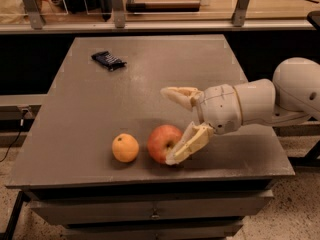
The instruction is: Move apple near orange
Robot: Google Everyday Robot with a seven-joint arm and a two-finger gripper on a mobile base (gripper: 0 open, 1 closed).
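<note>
Status: apple sits on the worktop, toward the front edge, stem to the side. Orange sits just to its left from the camera's side. The two fruits are close, with a narrow strip of worktop showing between them; not touching as far as I can tell.

Pincer: reaches in from the right of the view on the white arm, just beside the apple. Its jaws are spread wide and nothing is clamped between them. Lower finger lies against the apple's right flank, or very nearly so; contact looks light. Upper finger stands well clear, above and behind the fruit. The apple looks to be carried by the worktop, not by the pincer.

Other item: a dark wrapped packet at the far left of the worktop, well apart from both fruits.

Progress, judged: the placement part seems done, since the apple rests near the orange. What is left is to draw the pincer away without nudging the apple. Risk: the lower finger rests on the side away from the orange, so a sideways drag could roll the apple into the orange or off toward the front edge.
</note>
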